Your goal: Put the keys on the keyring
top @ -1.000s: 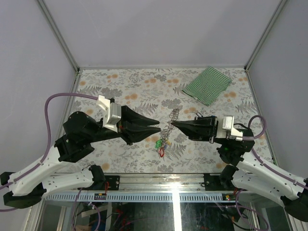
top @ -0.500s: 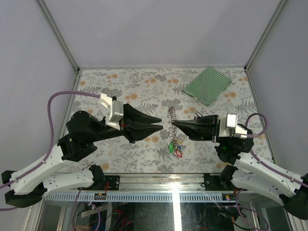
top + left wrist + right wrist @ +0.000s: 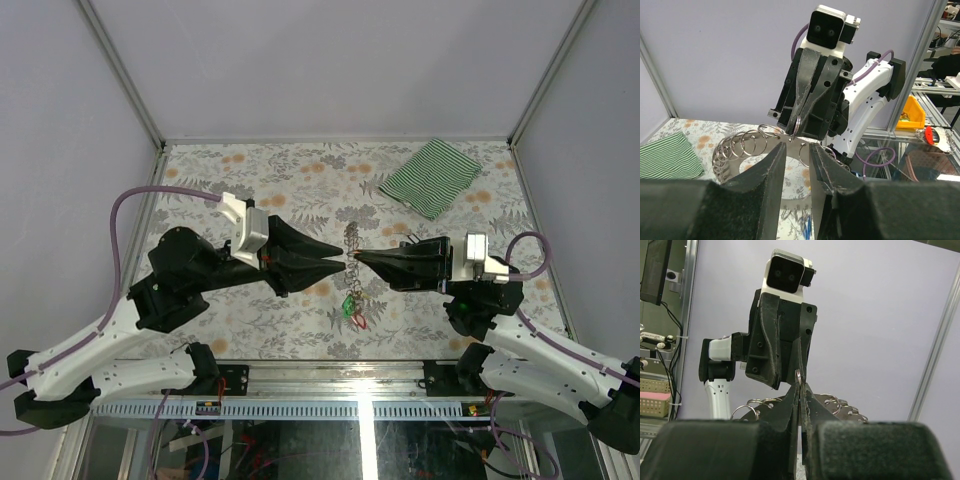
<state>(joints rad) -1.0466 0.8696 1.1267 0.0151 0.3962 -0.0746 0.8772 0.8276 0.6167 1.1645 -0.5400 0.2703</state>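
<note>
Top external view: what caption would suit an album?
Right pincer pinches the keyring, coloured keys hanging from it, while the open left pincer faces it above a flowered table.

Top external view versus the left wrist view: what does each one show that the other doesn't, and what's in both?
Only the top view shows both arms whole, the left gripper and right gripper meeting tip to tip, with green and red key tags dangling below. Only the left wrist view shows the small loop pinched in the right gripper's shut tips, and a yellow bin beyond the table. Both show the keyring and the striped cloth.
</note>
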